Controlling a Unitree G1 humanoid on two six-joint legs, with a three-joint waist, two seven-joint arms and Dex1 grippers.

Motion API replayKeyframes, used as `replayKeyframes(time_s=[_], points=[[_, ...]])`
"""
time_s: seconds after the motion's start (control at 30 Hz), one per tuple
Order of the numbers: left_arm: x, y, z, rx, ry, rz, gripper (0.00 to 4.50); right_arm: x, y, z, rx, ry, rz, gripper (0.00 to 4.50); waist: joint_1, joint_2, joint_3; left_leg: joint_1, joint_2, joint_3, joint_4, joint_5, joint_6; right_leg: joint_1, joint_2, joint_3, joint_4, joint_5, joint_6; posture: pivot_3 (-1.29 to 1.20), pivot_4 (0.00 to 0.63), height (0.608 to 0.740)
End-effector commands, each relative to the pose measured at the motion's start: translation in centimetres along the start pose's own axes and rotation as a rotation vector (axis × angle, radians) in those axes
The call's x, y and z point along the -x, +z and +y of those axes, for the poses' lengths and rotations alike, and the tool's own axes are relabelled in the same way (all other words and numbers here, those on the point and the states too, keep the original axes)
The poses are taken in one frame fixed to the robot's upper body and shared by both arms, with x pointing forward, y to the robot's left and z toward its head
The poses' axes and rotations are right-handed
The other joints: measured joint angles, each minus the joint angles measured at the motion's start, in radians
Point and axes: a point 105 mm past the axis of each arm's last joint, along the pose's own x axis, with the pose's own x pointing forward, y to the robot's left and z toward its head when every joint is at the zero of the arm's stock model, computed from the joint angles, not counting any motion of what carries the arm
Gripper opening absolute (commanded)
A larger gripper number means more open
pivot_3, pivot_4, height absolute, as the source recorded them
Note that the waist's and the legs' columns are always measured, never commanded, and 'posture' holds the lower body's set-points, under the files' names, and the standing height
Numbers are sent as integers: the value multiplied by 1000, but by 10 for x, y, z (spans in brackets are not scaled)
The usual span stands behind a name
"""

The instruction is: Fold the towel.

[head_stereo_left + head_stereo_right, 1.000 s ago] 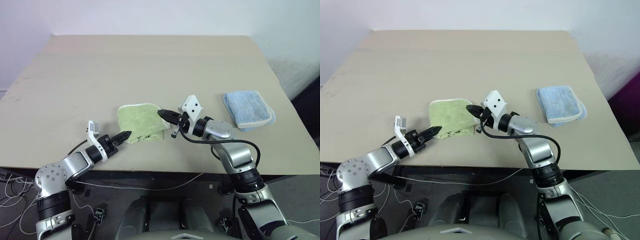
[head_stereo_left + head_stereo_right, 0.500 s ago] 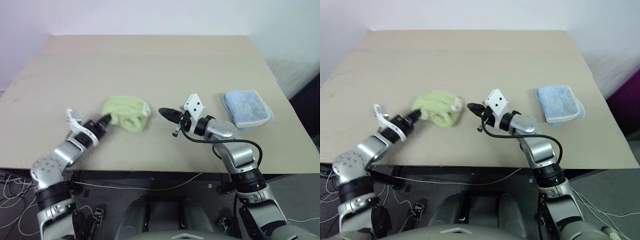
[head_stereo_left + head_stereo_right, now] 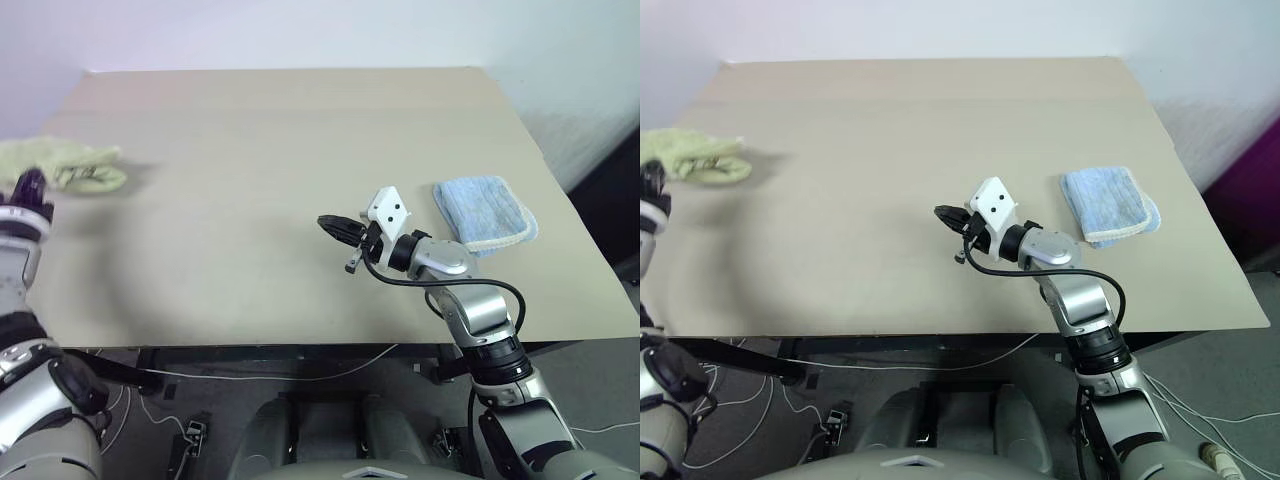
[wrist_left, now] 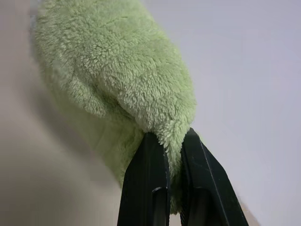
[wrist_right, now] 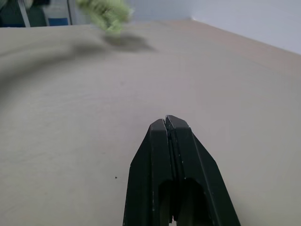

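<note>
The left gripper point(image 4: 173, 141) is pinching the towel point(image 3: 72, 166) between its fingers, holding it bunched above the far left edge of the table point(image 3: 280, 150). The right gripper point(image 3: 327, 224) is hovering mid-table, fingers pressed together, empty. The blue cloth point(image 3: 482, 212) is lying at the right.

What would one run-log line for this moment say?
left gripper: shut on towel, lifted off table | right gripper: shut, empty | blue cloth: untouched

A lab: bare test table point(image 3: 300, 150), plain wall, loose floor cables point(image 3: 60, 395).
</note>
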Motion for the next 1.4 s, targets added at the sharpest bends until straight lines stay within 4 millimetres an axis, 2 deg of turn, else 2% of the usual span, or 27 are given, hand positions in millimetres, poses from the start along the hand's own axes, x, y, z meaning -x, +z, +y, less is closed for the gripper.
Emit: replayKeyframes(time_s=[0.03, 0.17, 0.33, 0.6, 0.7, 0.8, 0.9, 1.07, 1.17, 1.3, 1.4], points=[[23, 3, 29, -3, 57, -19, 28, 4, 13, -2, 37, -16, -46, 0, 1, -1, 0, 0, 0, 0, 0, 0, 0, 0, 0, 0, 0, 0, 0, 0, 150, 740], [51, -6, 46, 19, 78, -13, 28, 5, 12, -3, 36, -17, -41, 0, 9, -6, -1, -1, 0, -1, 1, 0, 0, 1, -2, 0, 0, 0, 0, 0, 150, 740], [72, -7, 50, 64, 61, -35, 1521, 2, 11, -1, 36, 6, -39, 0, 5, -6, -1, -1, 0, -2, 0, -1, 1, 1, -2, 0, 0, 0, 0, 0, 150, 740], [92, 0, 39, 71, 2, -34, 4389, -4, 12, 2, 36, 34, -40, 0, 5, -6, -1, 0, 0, -1, 0, -1, 1, 1, -2, 0, 0, 0, 0, 0, 150, 740], [97, -19, 19, -14, -71, 67, 4483, -5, 12, 2, 33, 38, -42, 0, 5, -6, -1, 0, 0, -1, 0, -1, 1, 1, -2, 0, 0, 0, 0, 0, 150, 740], [103, -53, -11, -129, -180, 213, 4483, -6, 12, 3, 31, 41, -43, 0, 9, -6, -1, 0, 0, -1, 0, -1, 1, 1, -2, 0, 0, 0, 0, 0, 150, 740], [104, -100, -51, -348, -319, 349, 4483, -5, 10, 2, 24, 37, -42, 0, 11, -6, -1, 0, 0, -2, 0, -1, 1, 2, -2, 0, -1, 0, 0, 0, 150, 740], [97, -150, -105, -630, -577, 404, 4483, 1, 5, -5, 9, -10, -29, 0, 6, -5, -1, 0, 0, -1, -1, -1, 1, 1, -1, 0, -1, 0, -1, 0, 150, 740], [91, -175, -131, -779, -725, 404, 4483, 8, -2, -15, -4, -71, -13, 0, 5, -5, -1, 0, 0, 0, -1, -1, 0, 1, 0, 0, -1, 0, -1, 0, 150, 740], [80, -186, -144, -833, -804, 392, 4483, 17, -8, -25, -20, -152, -5, 0, 5, -5, -1, 0, 0, 0, -1, -1, 1, 1, 1, 0, -1, 0, -1, 0, 150, 740], [74, -189, -140, -857, -808, 394, 4483, 27, -12, -32, -37, -213, -7, 0, 4, -5, -1, 0, 0, 0, -1, -1, 1, 1, 1, 0, -1, 0, -1, 0, 150, 740]])
